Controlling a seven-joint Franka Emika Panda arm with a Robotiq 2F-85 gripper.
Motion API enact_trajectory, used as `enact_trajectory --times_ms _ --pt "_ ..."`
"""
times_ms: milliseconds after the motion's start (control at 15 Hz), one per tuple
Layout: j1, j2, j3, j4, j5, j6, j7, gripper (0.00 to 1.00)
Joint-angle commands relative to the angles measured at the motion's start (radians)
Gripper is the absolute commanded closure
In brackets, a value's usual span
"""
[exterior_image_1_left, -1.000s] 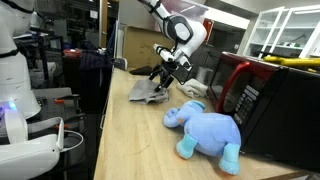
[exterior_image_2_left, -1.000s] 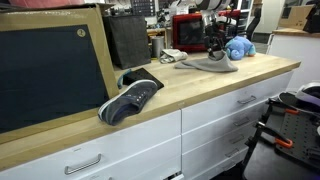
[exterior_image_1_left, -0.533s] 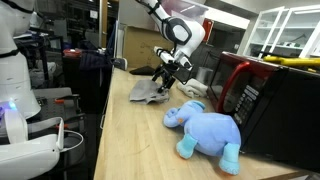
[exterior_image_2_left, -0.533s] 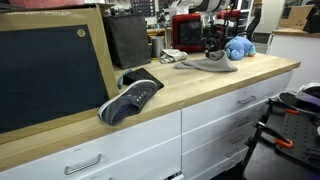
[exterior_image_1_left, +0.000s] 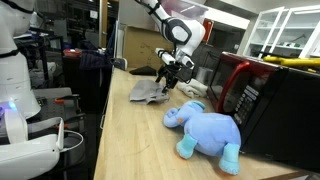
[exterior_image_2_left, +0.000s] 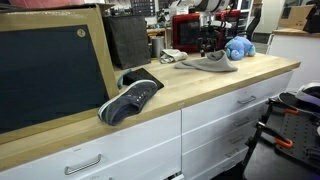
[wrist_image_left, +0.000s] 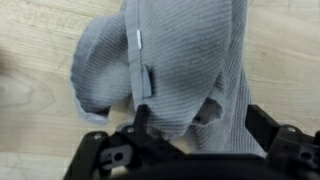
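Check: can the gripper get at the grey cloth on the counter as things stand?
Probably yes. The gripper hangs right over the grey cloth, jaws apart, nothing between them; the blue plush elephant lies off to one side.

The grey cloth (wrist_image_left: 190, 60) is a ribbed, matt knit on a smooth pale-wood counter (wrist_image_left: 35, 45).

The cloth (wrist_image_left: 180, 60) under the black gripper (wrist_image_left: 200, 118) is grey, finely ribbed. The plush (exterior_image_1_left: 205, 128) near it is blue, the table (exterior_image_1_left: 135, 145) pale wood.

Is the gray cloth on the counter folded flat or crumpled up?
Crumpled. The gray cloth lies bunched in uneven folds on the wooden counter.
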Motion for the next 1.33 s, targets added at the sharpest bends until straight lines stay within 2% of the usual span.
enact_trajectory --times_ms 0,467,1067,1133,1200,1267 --pt "-0.001 0.000 0.000 -0.004 0.006 0.040 0.038 0.00" --pt "-0.062 0.046 -0.026 0.035 -0.006 0.018 0.014 0.00" --pt "-0.066 0.057 -0.020 0.088 0.003 -0.155 0.051 0.00" --pt "-0.066 0.057 -0.020 0.095 0.005 -0.168 0.052 0.25" --pt "-0.066 0.059 -0.019 0.102 0.006 -0.180 0.052 0.26" --pt "-0.066 0.060 -0.019 0.107 0.006 -0.189 0.053 0.32"
